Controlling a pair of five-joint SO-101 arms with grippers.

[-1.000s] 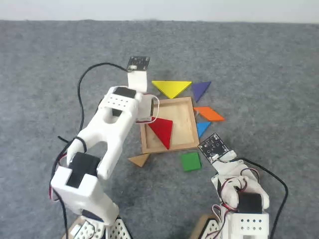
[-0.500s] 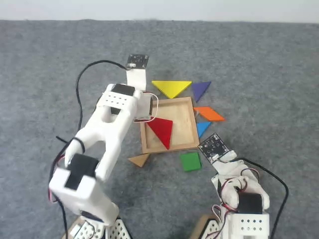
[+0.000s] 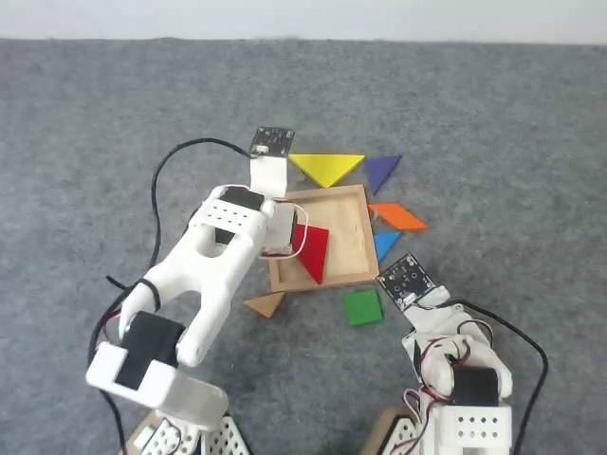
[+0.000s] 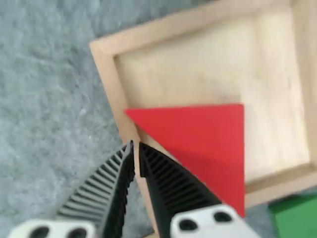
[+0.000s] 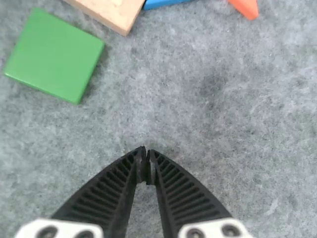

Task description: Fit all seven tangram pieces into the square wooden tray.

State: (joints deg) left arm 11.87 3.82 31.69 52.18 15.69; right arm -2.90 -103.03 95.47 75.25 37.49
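Observation:
The square wooden tray (image 3: 346, 204) holds one piece, a red triangle (image 3: 315, 251), resting on top of its left and near walls. My left gripper (image 4: 134, 145) is shut and empty, its tips over the tray's left wall (image 4: 106, 64) beside a corner of the red triangle (image 4: 203, 139). My right gripper (image 5: 146, 159) is shut and empty above bare carpet, with the green square (image 5: 52, 54) and a tray corner (image 5: 109, 12) ahead of it. Around the tray lie a yellow triangle (image 3: 327, 167), purple triangle (image 3: 382, 172), orange parallelogram (image 3: 398, 217), blue triangle (image 3: 384, 245), green square (image 3: 362, 307) and tan triangle (image 3: 266, 304).
Grey carpet (image 3: 493, 123) covers the whole table. The left arm (image 3: 213, 261) hangs over the tray's left edge and hides part of it. The right arm (image 3: 455, 360) sits low at the near right, just right of the green square.
The left arm has shifted slightly toward the near side, its wrist still over the tray's left edge. The red triangle and the loose pieces lie where they were. The right arm has kept still.

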